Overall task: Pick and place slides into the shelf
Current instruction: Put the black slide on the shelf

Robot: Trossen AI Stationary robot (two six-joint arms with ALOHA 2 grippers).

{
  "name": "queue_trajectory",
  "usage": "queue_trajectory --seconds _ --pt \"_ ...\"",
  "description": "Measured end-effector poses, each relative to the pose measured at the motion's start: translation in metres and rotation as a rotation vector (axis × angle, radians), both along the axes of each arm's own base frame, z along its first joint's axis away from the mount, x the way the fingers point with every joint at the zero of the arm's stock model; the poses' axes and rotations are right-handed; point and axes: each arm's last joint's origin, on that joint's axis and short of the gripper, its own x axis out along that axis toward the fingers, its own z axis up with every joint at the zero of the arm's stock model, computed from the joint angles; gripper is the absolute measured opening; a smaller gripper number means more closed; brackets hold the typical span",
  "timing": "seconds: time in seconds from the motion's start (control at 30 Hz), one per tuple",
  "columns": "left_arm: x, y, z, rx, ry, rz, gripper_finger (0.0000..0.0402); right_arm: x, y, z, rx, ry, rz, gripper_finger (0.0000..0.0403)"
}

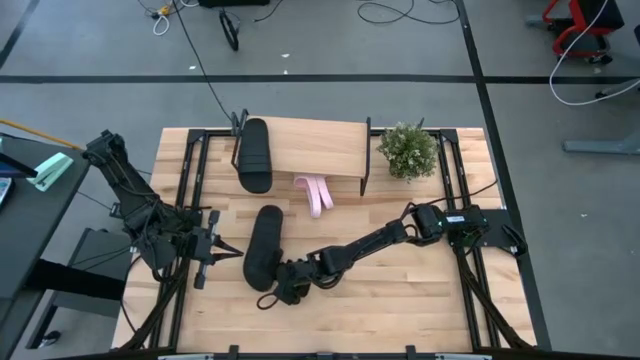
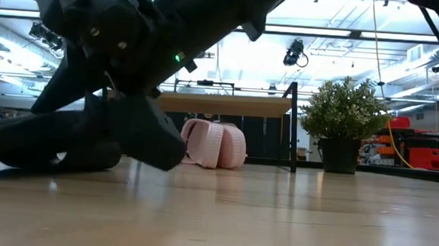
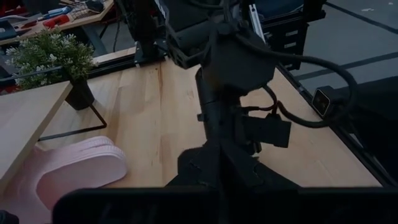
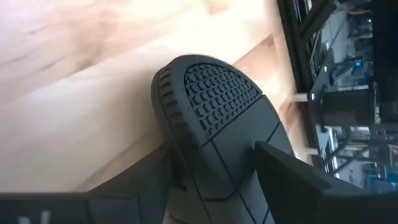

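A black slide (image 1: 264,245) lies on the table in front of the shelf (image 1: 315,145), and my right gripper (image 1: 287,281) is closing on its near end. In the right wrist view its treaded sole (image 4: 217,93) faces the camera. A second black slide (image 1: 254,155) lies on the left end of the shelf's top board. The two pink slides (image 1: 314,193) stand on edge against each other on the table, under the shelf's front edge; they also show in the low view (image 2: 214,144). My left gripper (image 1: 226,250) is shut and empty, just left of the black slide. My right gripper has the black slide's near end (image 4: 214,171) between its two fingers, one on each side. The fingers come low from the table's near right and point along the slide. The slide is tilted with its sole toward the wrist, and its far part (image 2: 57,151) rests on the table.
A potted plant (image 1: 408,150) stands at the shelf's right end. My right arm (image 3: 236,74) fills most of the left wrist view. Bare tabletop (image 1: 400,290) lies to the near right.
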Motion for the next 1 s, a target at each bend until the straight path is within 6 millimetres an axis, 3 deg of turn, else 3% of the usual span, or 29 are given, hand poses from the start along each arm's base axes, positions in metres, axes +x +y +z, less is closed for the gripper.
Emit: queue_trajectory --seconds 0.2,0.4,0.53,0.8,1.0 --pt "0.000 0.000 0.000 0.001 0.001 0.000 0.0024 0.003 0.000 -0.010 0.003 -0.019 -0.010 0.0207" --pt "0.000 0.000 0.000 0.001 0.001 0.000 0.0018 0.004 0.005 -0.007 -0.007 -0.067 -0.053 0.0098" --pt "0.000 0.000 0.000 0.001 0.001 0.000 0.0013 0.003 0.007 -0.006 0.010 -0.085 -0.121 0.0096" --pt "0.000 0.000 0.000 0.002 0.001 0.000 0.0019 -0.003 0.028 0.007 -0.161 -0.130 -0.184 0.0088" --pt "0.000 0.000 0.000 0.002 0.002 -0.001 0.0020 -0.014 0.041 0.046 -0.245 -0.207 -0.273 0.0083"
